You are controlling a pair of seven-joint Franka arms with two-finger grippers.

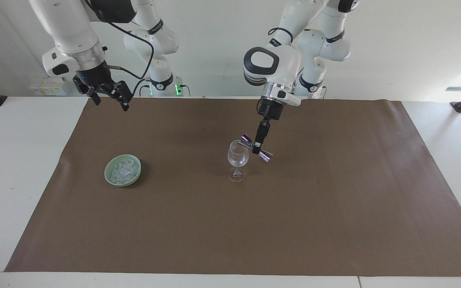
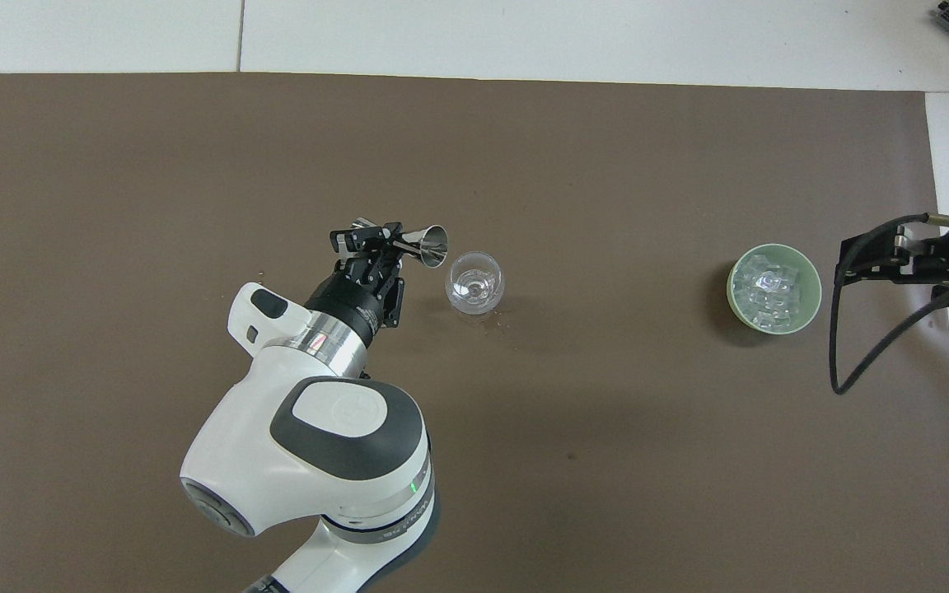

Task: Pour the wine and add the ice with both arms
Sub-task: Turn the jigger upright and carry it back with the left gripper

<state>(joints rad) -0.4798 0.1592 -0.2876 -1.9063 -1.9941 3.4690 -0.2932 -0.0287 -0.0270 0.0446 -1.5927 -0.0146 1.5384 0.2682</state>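
The ice [image 1: 123,170] is lying heaped as small clear chunks in a pale green bowl [image 1: 109,178], which is sitting on the brown mat [image 1: 334,208] toward the right arm's end of the table [image 1: 10,168], well apart from everything else on it. Near the middle of the mat a stemmed glass [image 1: 237,157] is standing upright on its foot, with a little clear content showing low in its bowl. Up in the air beside the glass, the left gripper [image 1: 257,149] is clamping a shiny metal double-ended measuring cup [image 1: 256,148] by its narrow waist, its fingertips pressed in tight on it. The measuring cup is lying tilted: in the facing view one flared end is sitting right at the rim of the glass and the other end is pointing down and away from it toward the left arm's end of the table. In the overhead view the open mouth of the cup [image 2: 433,245] is appearing just beside the glass [image 2: 474,282] rather than over it, so whether the cup is touching the rim cannot be told. The left arm [image 1: 278,64] is reaching down to it from its base. The right gripper [image 1: 108,96] is hanging with its fingers spread wide and holding nothing, over the mat's side next to the bowl of ice, while the right arm [image 1: 70,32] is waiting there.
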